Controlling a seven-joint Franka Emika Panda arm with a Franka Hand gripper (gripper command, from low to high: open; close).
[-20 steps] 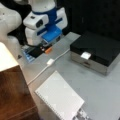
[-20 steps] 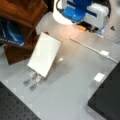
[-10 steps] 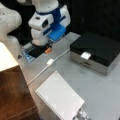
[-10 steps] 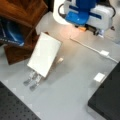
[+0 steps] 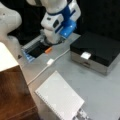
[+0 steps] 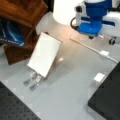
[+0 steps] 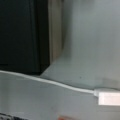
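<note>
Gripper (image 5: 51,44) well above the counter (image 5: 100,87), near an orange block (image 5: 48,50).
It was wide open. The block lay beside a white cable (image 5: 47,66); a black box (image 5: 96,51) stood right, a white board (image 5: 60,100) nearer.

Glossy white and blue plastic on the arm (image 5: 58,18). Just below the gripper, smooth white plastic on cable (image 5: 45,68) and plug (image 7: 108,98). Matt grey table (image 5: 100,87). Further off, matt black box (image 5: 100,48), polished brown wood (image 5: 12,92), dull black perforated panel (image 5: 60,100).
</note>
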